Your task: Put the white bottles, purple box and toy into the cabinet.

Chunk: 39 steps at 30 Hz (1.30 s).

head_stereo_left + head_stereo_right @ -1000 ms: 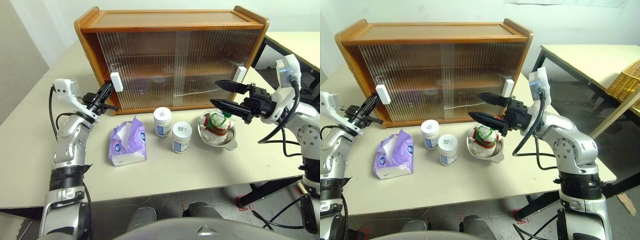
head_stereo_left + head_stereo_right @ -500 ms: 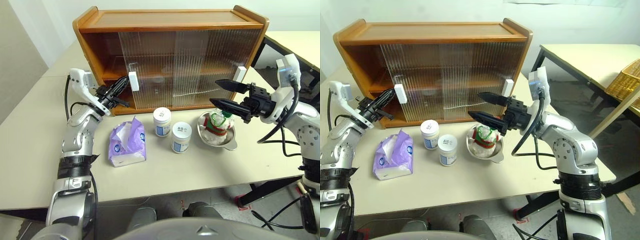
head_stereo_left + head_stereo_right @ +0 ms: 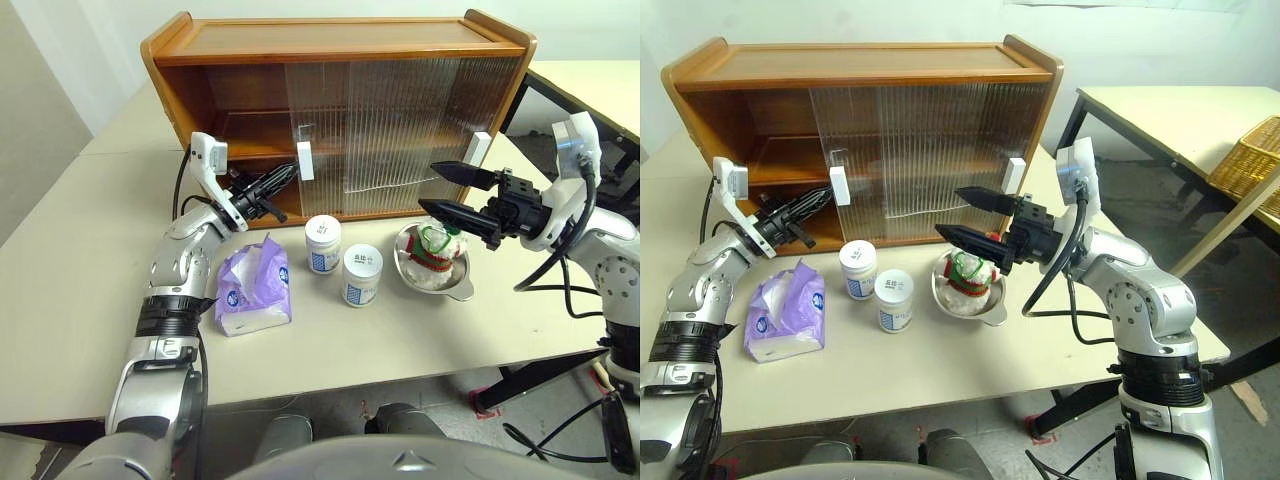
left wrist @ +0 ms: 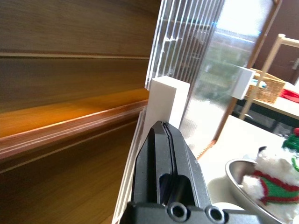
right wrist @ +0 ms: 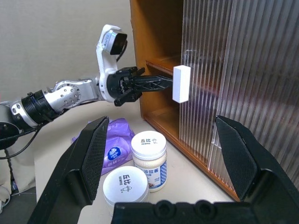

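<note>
Wooden cabinet (image 3: 340, 60) lies far; left gripper (image 3: 285, 176), fingers together, presses the door's white handle (image 3: 305, 160) from its left; right gripper (image 3: 440, 190) gapes.

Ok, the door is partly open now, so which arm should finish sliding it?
Left. Its shut claw is already against the door's white handle. The right claw hangs open above the toy, away from that handle.
</note>
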### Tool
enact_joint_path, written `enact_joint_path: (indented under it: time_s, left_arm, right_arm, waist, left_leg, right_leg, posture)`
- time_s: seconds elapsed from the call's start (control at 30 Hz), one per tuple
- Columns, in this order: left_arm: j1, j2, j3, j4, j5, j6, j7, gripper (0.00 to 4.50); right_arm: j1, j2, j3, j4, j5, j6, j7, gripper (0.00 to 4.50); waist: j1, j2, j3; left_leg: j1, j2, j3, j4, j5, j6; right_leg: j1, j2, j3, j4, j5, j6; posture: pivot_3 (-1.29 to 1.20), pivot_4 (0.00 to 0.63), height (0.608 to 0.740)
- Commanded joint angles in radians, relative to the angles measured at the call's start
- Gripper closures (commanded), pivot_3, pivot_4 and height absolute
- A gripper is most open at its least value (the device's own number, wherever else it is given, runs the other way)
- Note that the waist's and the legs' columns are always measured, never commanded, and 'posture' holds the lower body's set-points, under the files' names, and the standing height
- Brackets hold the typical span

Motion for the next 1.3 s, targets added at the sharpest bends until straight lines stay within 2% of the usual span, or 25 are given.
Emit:
enact_joint_path:
  time_s: [0.03,0.37,0.57,0.8,1.13,1.3]
  left_arm:
    - [-0.032,-0.012,-0.034,0.031,0.016,0.012,-0.034,4.46]
    - [-0.064,-0.043,-0.058,0.065,0.029,0.006,-0.056,4.46]
    - [0.003,-0.028,-0.020,-0.057,-0.015,0.059,-0.043,4.46]
    - [0.076,-0.006,0.051,-0.160,-0.038,0.081,0.045,4.46]
    - [-0.025,-0.046,0.015,-0.018,0.061,-0.007,0.130,4.46]
    - [-0.072,-0.061,-0.014,0.056,0.086,-0.035,0.105,4.46]
  right_arm:
    - [-0.005,-0.009,-0.015,-0.008,0.007,0.006,0.001,0.00]
    - [0.003,-0.015,-0.015,-0.011,0.005,0.003,0.001,0.00]
    - [0.010,-0.016,-0.013,-0.014,0.005,0.005,0.001,0.00]
    - [0.005,-0.018,-0.008,-0.004,0.004,0.007,0.007,0.00]
    - [0.004,-0.024,-0.014,-0.009,0.008,0.011,0.008,0.00]
    - [0.017,-0.033,-0.025,-0.021,0.013,0.014,0.003,0.00]
  waist:
    - [0.000,0.000,0.000]
    - [-0.009,0.000,0.000]
    - [-0.014,0.000,0.000]
    - [-0.016,0.000,0.000]
    - [-0.013,0.000,0.000]
    - [-0.017,0.000,0.000]
  left_leg:
    - [0.000,0.000,0.000,0.000,0.000,0.000]
    - [-0.003,-0.002,0.000,0.002,-0.001,0.001]
    - [-0.003,-0.004,0.001,0.002,-0.001,0.002]
    - [-0.003,-0.005,0.001,0.002,-0.001,0.003]
    - [-0.004,-0.007,0.000,0.003,-0.001,0.003]
    - [-0.004,-0.008,0.001,0.004,-0.002,0.004]
  right_leg:
    - [0.000,0.000,0.000,0.000,0.000,0.000]
    - [-0.001,-0.003,0.000,0.000,0.001,0.006]
    - [-0.002,-0.005,0.000,-0.001,0.000,0.009]
    - [-0.001,-0.005,0.001,-0.001,-0.001,0.009]
    - [-0.001,-0.008,0.001,-0.001,-0.001,0.009]
    - [-0.001,-0.009,0.002,-0.001,-0.001,0.011]
  posture:
    - [-0.11,0.000,0.740]
    - [-0.12,0.000,0.740]
    - [-0.12,0.000,0.740]
    - [-0.10,0.000,0.740]
    - [-0.12,0.000,0.740]
    - [-0.14,0.000,0.740]
